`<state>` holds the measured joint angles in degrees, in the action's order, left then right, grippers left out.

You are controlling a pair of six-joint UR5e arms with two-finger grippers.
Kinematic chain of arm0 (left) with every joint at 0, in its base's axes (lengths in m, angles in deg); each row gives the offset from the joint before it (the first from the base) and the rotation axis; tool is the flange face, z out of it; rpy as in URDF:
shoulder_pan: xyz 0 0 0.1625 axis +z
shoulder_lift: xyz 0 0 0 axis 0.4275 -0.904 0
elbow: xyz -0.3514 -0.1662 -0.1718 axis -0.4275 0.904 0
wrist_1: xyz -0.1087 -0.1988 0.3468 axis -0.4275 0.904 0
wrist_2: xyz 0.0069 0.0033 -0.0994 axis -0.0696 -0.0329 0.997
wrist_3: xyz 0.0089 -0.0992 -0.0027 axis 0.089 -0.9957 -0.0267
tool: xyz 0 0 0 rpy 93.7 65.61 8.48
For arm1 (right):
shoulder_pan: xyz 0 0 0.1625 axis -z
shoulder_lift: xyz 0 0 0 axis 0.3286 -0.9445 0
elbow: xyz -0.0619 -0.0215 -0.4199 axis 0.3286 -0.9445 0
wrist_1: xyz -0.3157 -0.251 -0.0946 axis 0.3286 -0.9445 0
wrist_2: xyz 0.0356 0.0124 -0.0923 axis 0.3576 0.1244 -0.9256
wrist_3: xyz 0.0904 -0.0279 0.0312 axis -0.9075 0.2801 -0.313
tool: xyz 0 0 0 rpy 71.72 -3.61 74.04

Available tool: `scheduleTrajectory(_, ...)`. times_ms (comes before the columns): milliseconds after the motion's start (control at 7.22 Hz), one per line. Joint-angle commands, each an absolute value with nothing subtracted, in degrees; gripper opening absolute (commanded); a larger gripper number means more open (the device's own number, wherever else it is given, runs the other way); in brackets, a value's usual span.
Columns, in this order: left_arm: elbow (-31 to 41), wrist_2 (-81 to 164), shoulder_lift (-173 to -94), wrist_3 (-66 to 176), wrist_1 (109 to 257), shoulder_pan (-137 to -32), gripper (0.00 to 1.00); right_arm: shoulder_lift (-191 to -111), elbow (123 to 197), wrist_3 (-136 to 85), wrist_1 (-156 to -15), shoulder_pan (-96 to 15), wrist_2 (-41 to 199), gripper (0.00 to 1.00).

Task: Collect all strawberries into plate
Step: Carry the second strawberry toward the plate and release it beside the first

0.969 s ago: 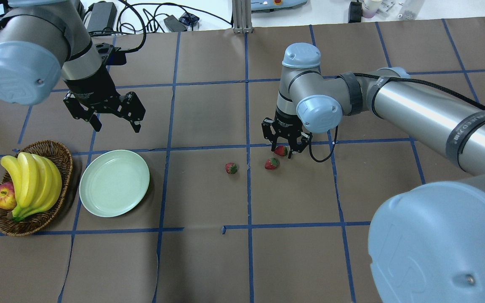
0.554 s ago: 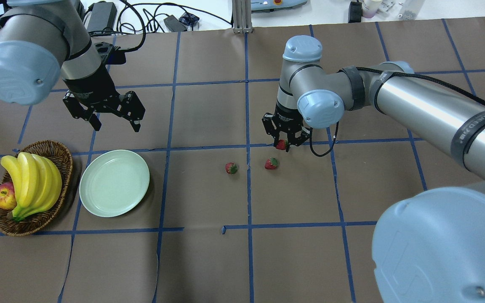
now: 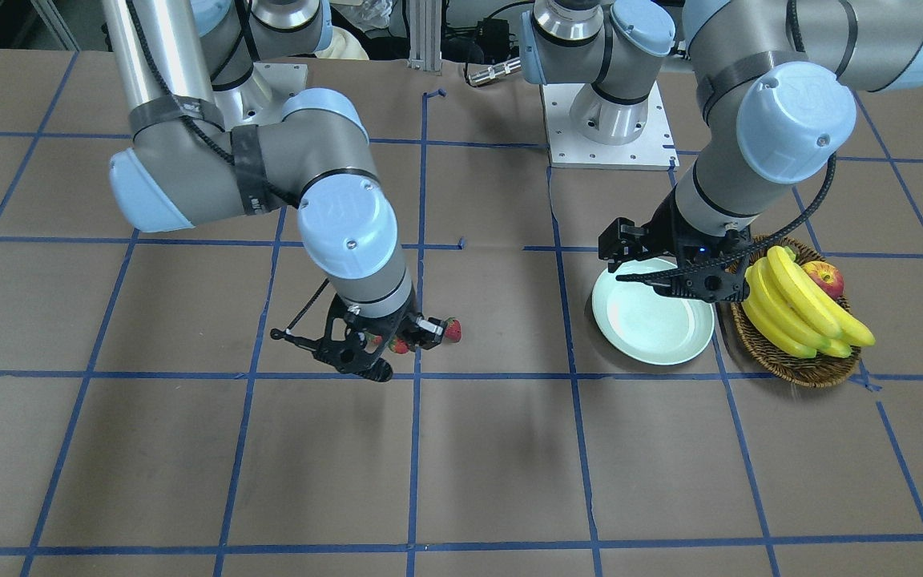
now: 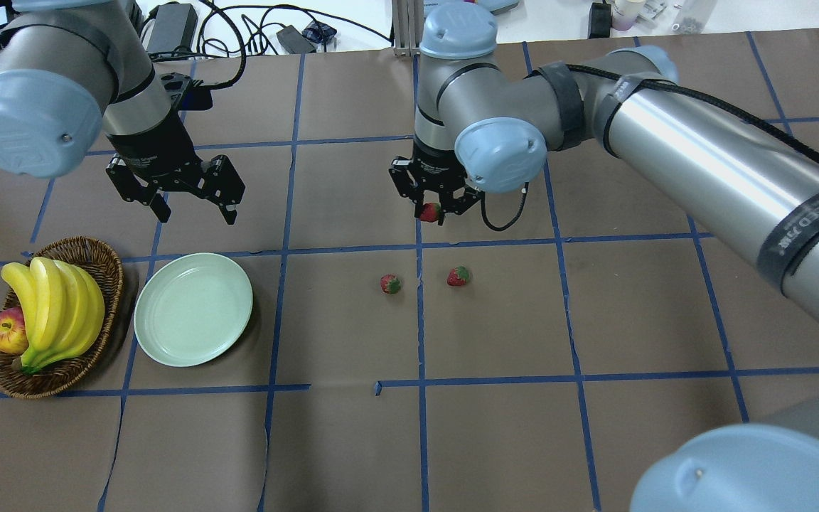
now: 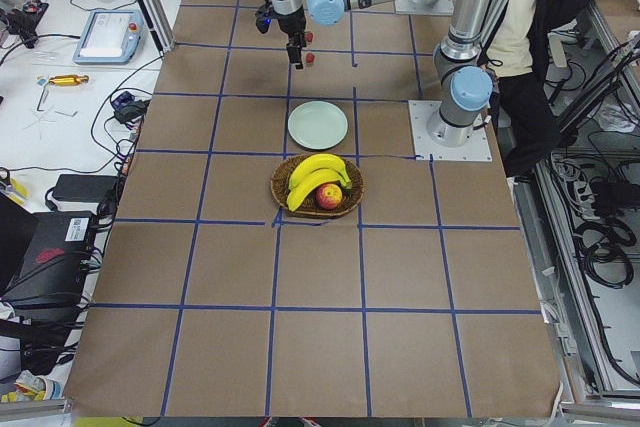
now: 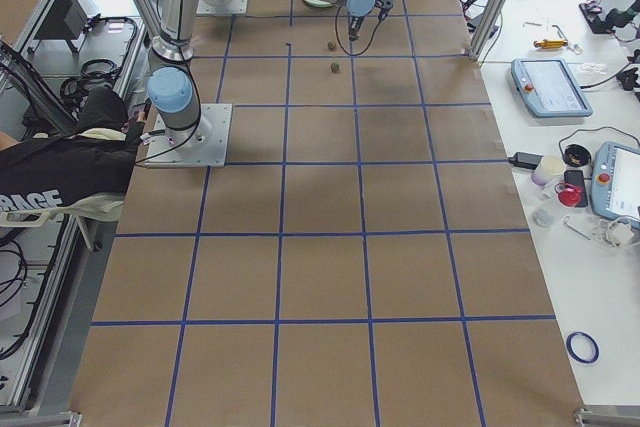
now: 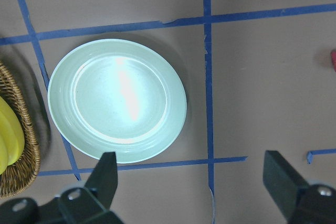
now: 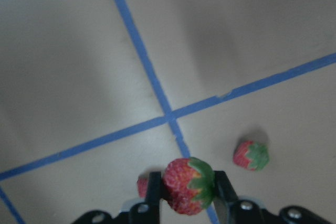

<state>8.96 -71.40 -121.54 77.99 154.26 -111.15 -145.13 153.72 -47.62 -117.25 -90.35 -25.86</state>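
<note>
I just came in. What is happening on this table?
The right end effector is shut on one strawberry, holding it above the table. The other two strawberries lie on it. The plate has nothing on it, and the left end effector hovers open near it.

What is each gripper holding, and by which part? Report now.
Right gripper pinches one strawberry end to end, by its red tip and leafy cap. Left gripper is open, holding nothing.

Plate (image 4: 193, 309) just right of basket (image 4: 112, 270); two strawberries (image 4: 390, 284) on table (image 4: 352, 441), farther right.
</note>
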Motion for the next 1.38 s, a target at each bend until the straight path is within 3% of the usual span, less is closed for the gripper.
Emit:
scheduleTrajectory(0,9.02,-71.50,-121.58,78.06,154.28,-111.00,1.00,-142.41,153.22,-45.12,-118.33,-96.72,-22.30,0.00)
scheduleTrajectory(277,9.02,-71.59,-121.58,78.32,154.28,-111.00,1.00,-140.72,153.92,-41.88,-119.30,-97.53,-19.94,0.00)
scheduleTrajectory(692,9.11,-71.59,-121.67,78.41,154.28,-110.92,1.00,-137.39,154.45,-39.31,-119.38,-97.54,-17.11,0.32)
scheduleTrajectory(969,9.11,-71.59,-121.75,78.41,154.28,-110.92,1.00,-137.20,155.76,-37.38,-119.39,-97.54,-17.02,0.66)
scheduleTrajectory(1108,9.20,-71.59,-121.75,78.41,154.28,-110.92,1.00,-137.12,156.03,-37.37,-119.47,-97.54,-17.02,0.76)
scheduleTrajectory(1246,9.20,-71.59,-121.84,78.41,154.28,-110.92,1.00,-137.20,156.03,-37.20,-119.47,-97.54,-16.93,0.80)
